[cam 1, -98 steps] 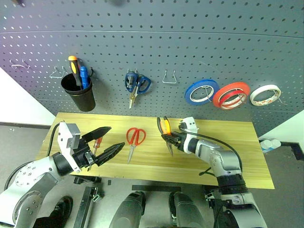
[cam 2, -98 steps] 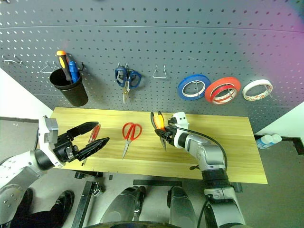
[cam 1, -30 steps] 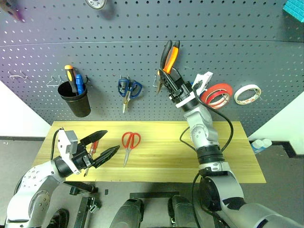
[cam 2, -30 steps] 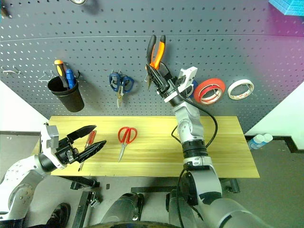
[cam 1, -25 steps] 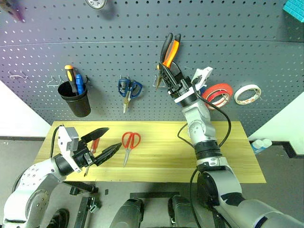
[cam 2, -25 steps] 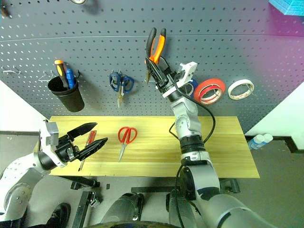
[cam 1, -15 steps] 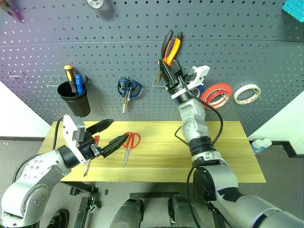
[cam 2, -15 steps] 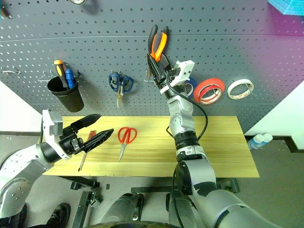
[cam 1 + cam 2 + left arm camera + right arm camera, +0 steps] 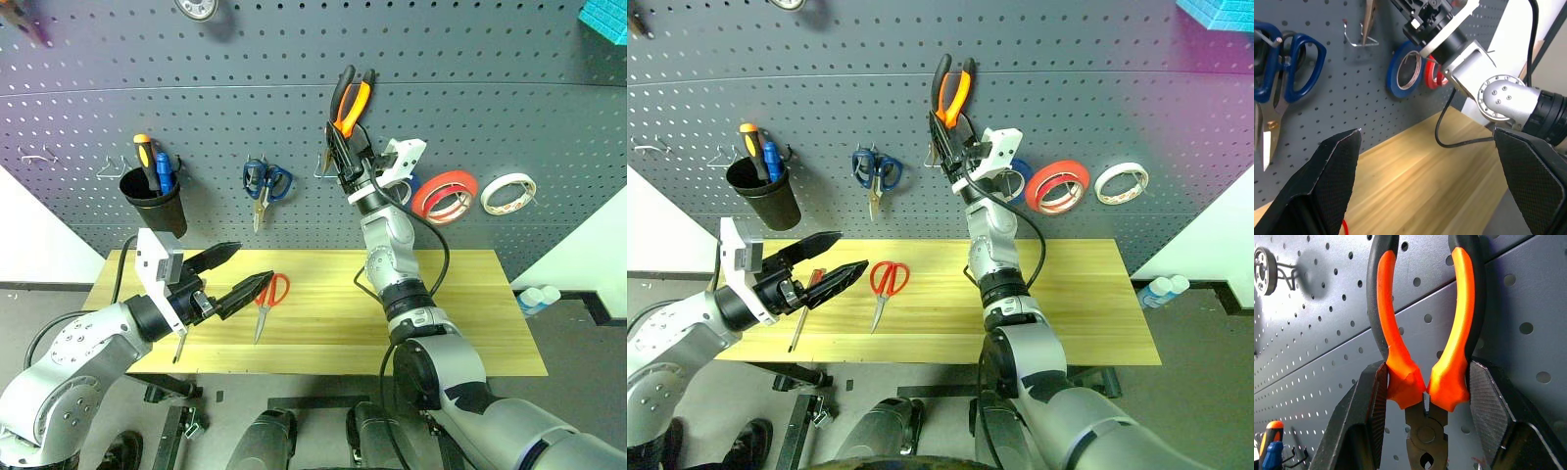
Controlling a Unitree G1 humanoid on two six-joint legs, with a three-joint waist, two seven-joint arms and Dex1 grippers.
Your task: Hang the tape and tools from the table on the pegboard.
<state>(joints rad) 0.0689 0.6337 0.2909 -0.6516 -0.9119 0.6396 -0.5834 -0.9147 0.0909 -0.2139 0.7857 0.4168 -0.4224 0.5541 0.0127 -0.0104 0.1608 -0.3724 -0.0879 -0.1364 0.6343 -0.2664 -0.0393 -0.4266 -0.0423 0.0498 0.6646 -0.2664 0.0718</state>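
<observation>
Fingers of the right gripper (image 9: pixel 1422 396) clamped on pliers (image 9: pixel 350 101) raised at pegboard (image 9: pixel 509 88), not yet hooked; red tape (image 9: pixel 444 196) hung; left gripper (image 9: pixel 238 276) spread empty; red scissors (image 9: pixel 268 297) and screwdriver (image 9: pixel 799 317) left on tabletop (image 9: pixel 460 323).

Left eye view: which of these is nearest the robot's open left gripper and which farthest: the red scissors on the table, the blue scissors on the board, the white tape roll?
From the left gripper:
1. Red scissors, lying on the table just beside its fingertips.
2. Blue scissors, hanging on the pegboard above.
3. White tape roll, hanging far off at the board's right end.
</observation>
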